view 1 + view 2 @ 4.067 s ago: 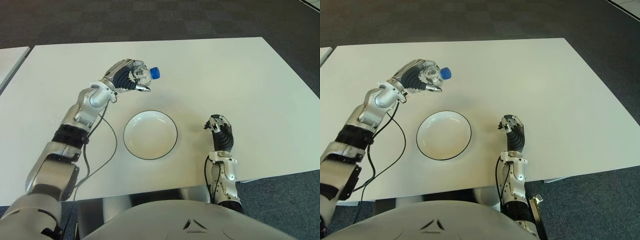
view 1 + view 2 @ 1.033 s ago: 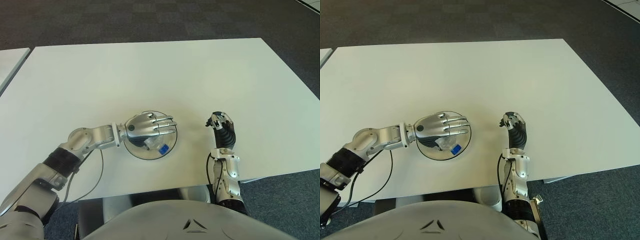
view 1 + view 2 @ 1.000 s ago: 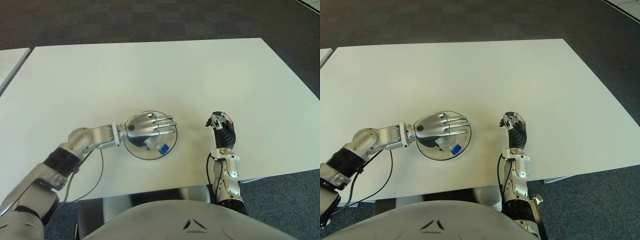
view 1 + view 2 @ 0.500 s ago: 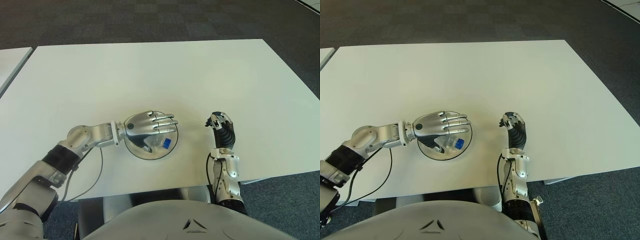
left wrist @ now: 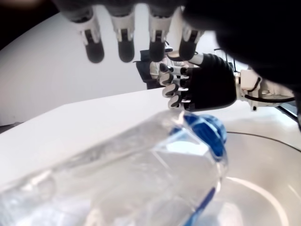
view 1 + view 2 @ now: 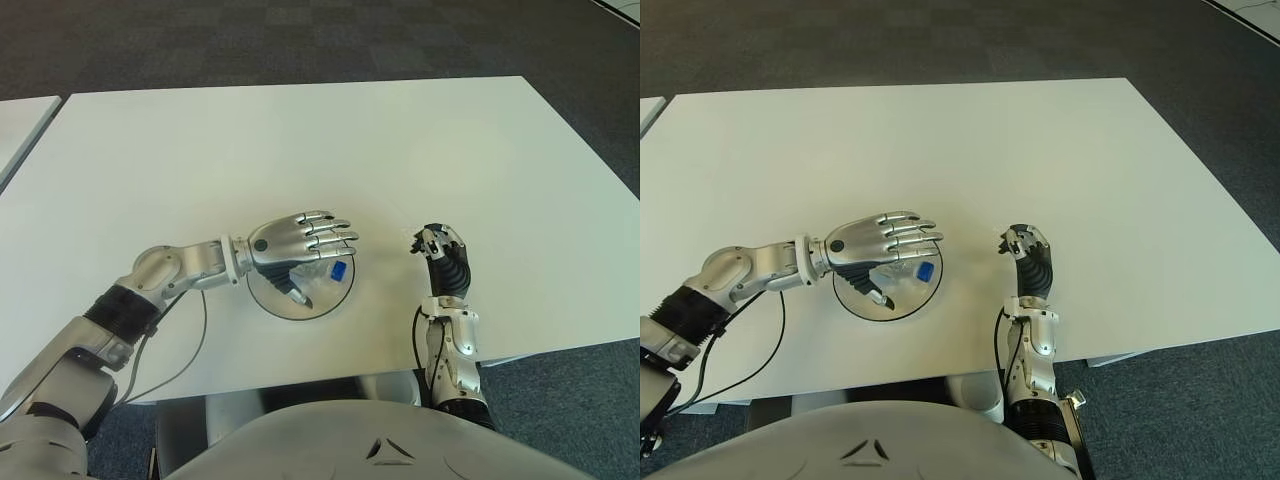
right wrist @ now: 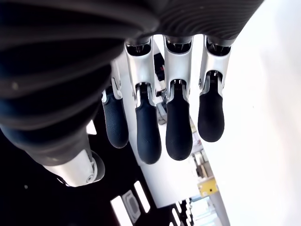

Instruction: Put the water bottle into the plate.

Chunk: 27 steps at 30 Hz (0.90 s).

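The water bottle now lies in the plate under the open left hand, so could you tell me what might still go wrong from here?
1. The water bottle lies on its side in the shallow plate, its blue cap near the rim, so it might roll out.
2. The left hand hovers just above with fingers spread and the thumb reaching down beside the bottle; a careless withdrawal could nudge it or shift the plate.
The right hand shows right of the plate, clear of it.
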### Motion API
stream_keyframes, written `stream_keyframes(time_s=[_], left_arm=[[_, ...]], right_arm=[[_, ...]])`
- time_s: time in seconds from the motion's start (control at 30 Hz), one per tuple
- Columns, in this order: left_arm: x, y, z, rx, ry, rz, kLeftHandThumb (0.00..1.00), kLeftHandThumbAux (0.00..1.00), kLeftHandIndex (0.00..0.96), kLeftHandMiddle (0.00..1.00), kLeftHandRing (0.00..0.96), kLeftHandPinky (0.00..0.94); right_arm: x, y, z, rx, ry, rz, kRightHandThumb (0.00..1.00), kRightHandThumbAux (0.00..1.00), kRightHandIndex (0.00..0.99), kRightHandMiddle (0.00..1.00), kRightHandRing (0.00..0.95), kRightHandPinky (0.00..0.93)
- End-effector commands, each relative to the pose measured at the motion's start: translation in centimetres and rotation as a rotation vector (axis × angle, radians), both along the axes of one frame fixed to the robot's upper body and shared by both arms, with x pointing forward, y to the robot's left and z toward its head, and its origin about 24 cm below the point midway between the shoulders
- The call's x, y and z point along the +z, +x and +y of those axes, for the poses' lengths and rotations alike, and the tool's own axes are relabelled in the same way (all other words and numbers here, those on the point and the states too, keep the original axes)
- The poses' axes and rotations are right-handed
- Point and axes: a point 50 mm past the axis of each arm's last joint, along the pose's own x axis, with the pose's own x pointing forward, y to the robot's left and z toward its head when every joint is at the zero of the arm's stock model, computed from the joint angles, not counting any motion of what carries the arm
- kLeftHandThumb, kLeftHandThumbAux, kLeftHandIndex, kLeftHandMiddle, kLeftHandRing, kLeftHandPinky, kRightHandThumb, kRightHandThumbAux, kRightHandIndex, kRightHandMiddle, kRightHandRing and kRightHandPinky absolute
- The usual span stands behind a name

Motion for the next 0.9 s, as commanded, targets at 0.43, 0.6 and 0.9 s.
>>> stream_keyframes(time_s=[0.43, 0.6, 0.9], left_arm=[[1.0, 1.0, -0.1, 0.068, -0.112, 0.054, 0.229, 0.223, 0.0, 0.0, 0.0, 0.0], [1.9, 2.9, -0.5, 0.12, -0.196, 0.063, 0.227, 0.23, 0.0, 0.0, 0.0, 0.0], [3.8, 5.8, -0.4, 0.245, -0.495, 0.286, 0.167, 0.287, 0.0, 0.0, 0.0, 0.0]], right_arm=[[-0.7, 0.0, 1.4, -0.005, 0.076, 0.028, 0.837, 0.687, 0.426, 0.476, 0.59, 0.587], [-0.7, 0.3, 1.4, -0.004, 0.078, 0.024, 0.837, 0.688, 0.421, 0.477, 0.593, 0.592], [-0.6, 0.9, 1.6, 0.009, 0.084, 0.01, 0.836, 0.688, 0.418, 0.478, 0.596, 0.596]])
